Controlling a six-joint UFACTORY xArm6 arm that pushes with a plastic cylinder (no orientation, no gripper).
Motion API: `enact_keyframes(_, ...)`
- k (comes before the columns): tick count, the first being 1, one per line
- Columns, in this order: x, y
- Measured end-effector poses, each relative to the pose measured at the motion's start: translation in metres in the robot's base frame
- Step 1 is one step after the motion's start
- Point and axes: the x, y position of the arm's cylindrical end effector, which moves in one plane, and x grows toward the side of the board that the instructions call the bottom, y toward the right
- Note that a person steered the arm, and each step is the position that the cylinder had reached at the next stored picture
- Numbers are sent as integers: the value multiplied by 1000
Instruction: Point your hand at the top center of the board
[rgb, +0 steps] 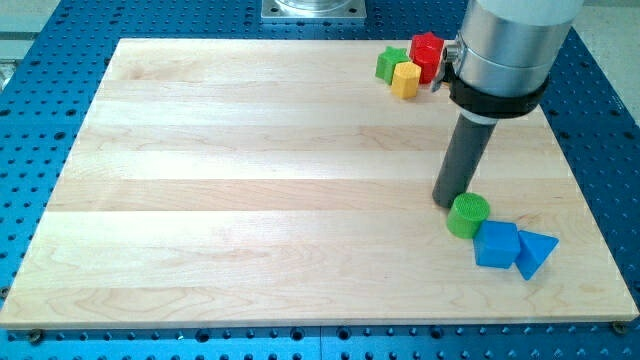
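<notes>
My tip (447, 201) rests on the wooden board (250, 180) at the view's right, just left of and above a green cylinder (467, 215), almost touching it. A blue cube (496, 245) and a blue triangular block (535, 252) lie just right of and below the cylinder. At the view's top right a green block (389, 64), a yellow block (405, 79) and a red block (427, 55) sit clustered together, left of the arm's grey body (505, 45).
The board lies on a blue perforated table (40, 130). A grey metal mount (314, 9) stands at the view's top centre, just beyond the board's edge.
</notes>
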Motion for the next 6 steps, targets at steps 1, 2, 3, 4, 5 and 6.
enact_keyframes(1, -20, -8)
enact_keyframes(2, -82, -67)
enact_keyframes(3, -167, -122)
enact_keyframes(4, -252, -128)
enact_keyframes(5, -294, -82)
enact_keyframes(6, -279, -56)
